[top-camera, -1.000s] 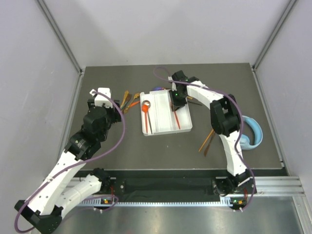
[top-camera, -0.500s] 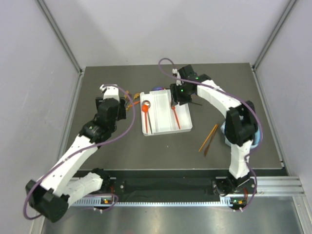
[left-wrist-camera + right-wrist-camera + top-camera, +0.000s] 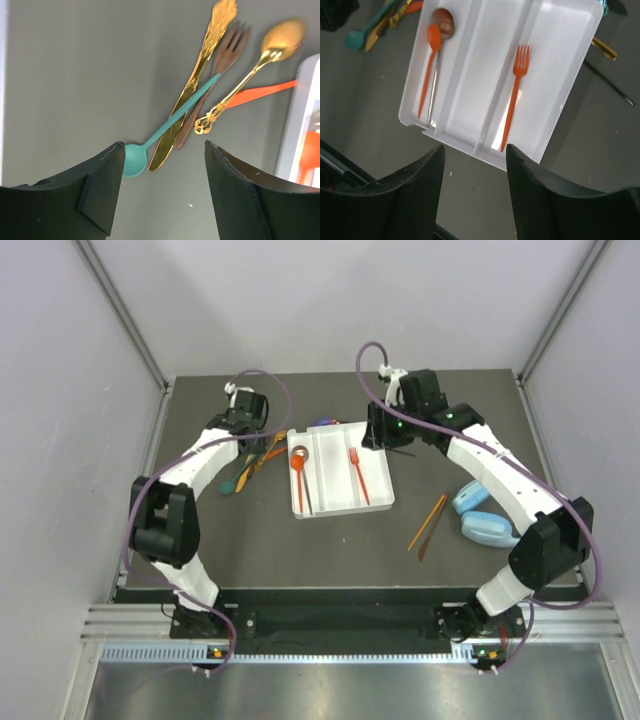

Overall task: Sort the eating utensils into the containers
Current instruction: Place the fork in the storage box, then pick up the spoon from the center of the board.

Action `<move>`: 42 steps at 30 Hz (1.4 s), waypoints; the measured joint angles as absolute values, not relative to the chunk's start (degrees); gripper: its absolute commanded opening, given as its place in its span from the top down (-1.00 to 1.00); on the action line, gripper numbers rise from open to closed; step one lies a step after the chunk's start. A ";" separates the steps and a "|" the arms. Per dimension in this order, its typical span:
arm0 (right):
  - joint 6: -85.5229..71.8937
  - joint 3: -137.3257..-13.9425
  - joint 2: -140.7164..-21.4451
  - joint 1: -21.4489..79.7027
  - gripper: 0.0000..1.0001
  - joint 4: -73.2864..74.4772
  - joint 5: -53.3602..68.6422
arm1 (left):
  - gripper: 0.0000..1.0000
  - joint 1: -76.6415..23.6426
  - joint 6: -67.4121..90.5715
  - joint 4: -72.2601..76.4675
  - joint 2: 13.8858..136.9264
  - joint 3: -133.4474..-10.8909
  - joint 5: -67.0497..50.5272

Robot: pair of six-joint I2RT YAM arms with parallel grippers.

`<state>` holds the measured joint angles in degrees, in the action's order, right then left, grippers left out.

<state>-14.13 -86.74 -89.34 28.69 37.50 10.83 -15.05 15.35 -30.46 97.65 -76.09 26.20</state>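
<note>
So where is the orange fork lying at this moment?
In the top view, the orange fork lies lengthwise in the right compartment of the white tray near the table's middle. The orange spoon lies in the tray's left compartment.

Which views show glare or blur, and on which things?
Left wrist view: bright highlights on the gold spoon and the long gold utensil; the near fingers look soft. Right wrist view: glare patches on the white tray beside the orange fork. Top view: even light.

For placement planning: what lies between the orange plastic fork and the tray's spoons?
The bare middle compartment of the white plastic tray; right wrist view.
</note>
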 measured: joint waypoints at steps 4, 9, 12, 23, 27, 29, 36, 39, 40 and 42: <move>-13.93 -81.43 -89.73 28.23 -0.05 37.82 10.85 | -0.27 -12.64 15.35 -30.30 101.23 -74.89 23.86; -13.74 -77.84 -89.71 27.16 -0.04 37.26 11.55 | -0.24 -8.84 15.57 -30.20 103.31 -73.91 22.72; -13.72 -77.17 -89.67 26.68 -0.04 37.01 12.01 | -0.22 -8.51 15.57 -30.09 104.71 -73.91 22.15; -13.72 -76.07 -88.55 25.52 -0.04 35.44 13.21 | -0.22 -8.82 15.53 -30.04 106.39 -73.91 18.70; -13.72 -76.05 -88.44 25.26 -0.04 35.35 13.63 | -0.22 -8.82 15.55 -30.04 106.87 -73.91 18.90; -13.72 -75.96 -88.27 25.21 -0.04 35.27 13.72 | -0.20 -8.82 15.55 -30.04 107.81 -73.93 18.90; -13.65 -75.35 -87.92 24.62 -0.04 35.11 14.48 | 0.26 -8.93 15.79 -29.85 111.18 -75.92 19.31; -13.63 -75.20 -87.77 24.25 -0.04 35.05 14.79 | 1.00 -8.93 15.88 -30.02 111.44 -75.92 19.53; -13.61 -74.94 -87.66 24.12 -0.04 34.85 14.85 | 1.00 -8.95 16.03 -30.04 111.48 -75.92 19.79; -13.61 -74.32 -87.48 23.94 -0.04 34.72 15.09 | 1.00 -8.95 15.84 -30.04 111.48 -75.92 20.43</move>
